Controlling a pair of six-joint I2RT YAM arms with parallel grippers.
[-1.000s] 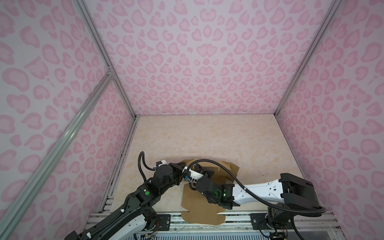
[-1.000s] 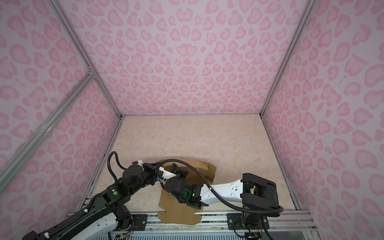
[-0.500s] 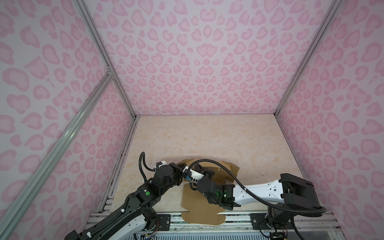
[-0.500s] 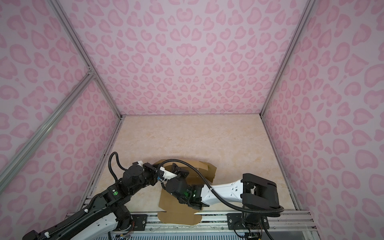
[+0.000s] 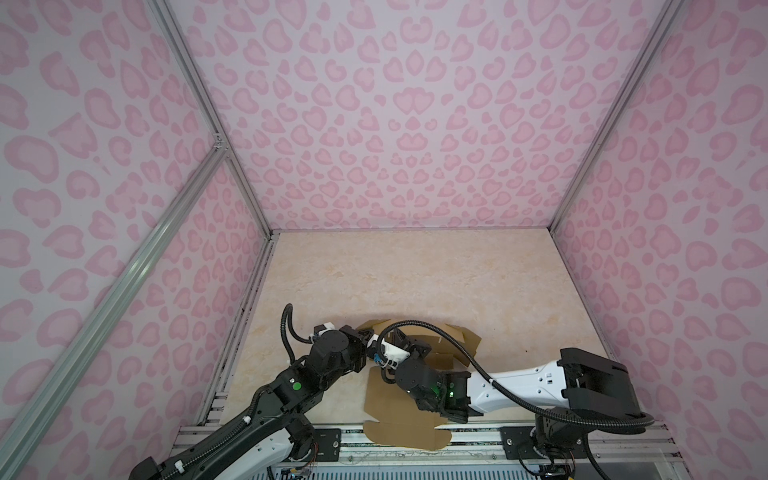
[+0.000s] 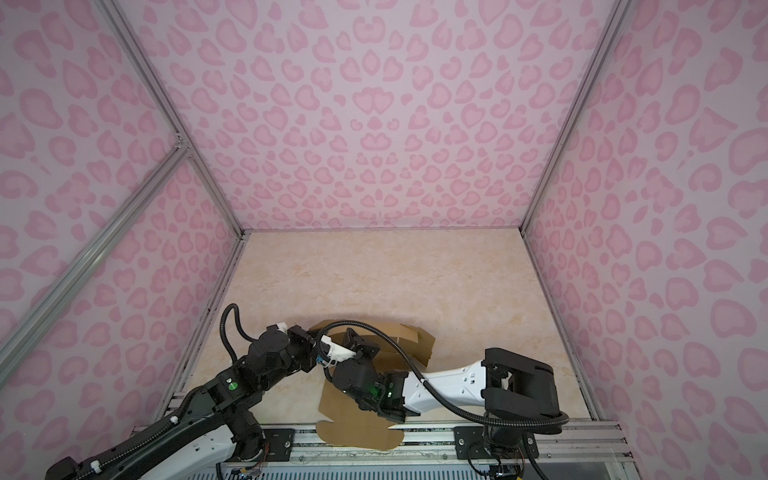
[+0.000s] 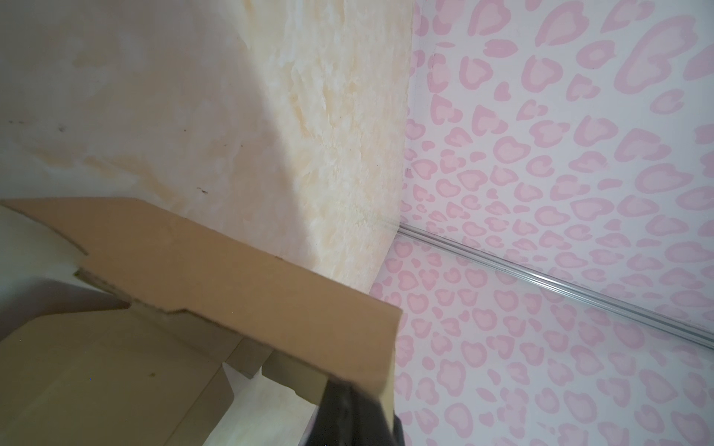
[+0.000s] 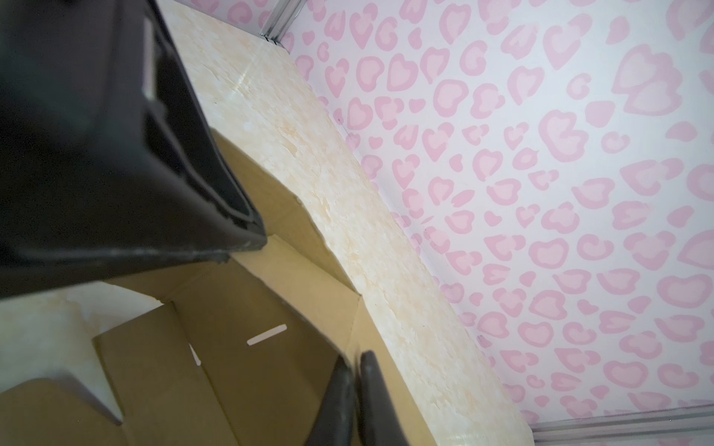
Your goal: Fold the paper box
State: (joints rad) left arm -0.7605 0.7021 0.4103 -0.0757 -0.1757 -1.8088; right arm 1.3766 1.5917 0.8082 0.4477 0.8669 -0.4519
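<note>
Half table (image 5: 415, 270) free | left fingers (image 7: 347, 417) clamp paper box (image 5: 403, 434) edge | right fingers (image 8: 336, 405) unclear

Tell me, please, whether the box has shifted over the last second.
No; the box overhangs the front rail at the same spot as before.

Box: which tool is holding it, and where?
Left tool pinches the box by the end corner of a raised flap. Right tool straddles a wall edge; grip cannot be told.
</note>
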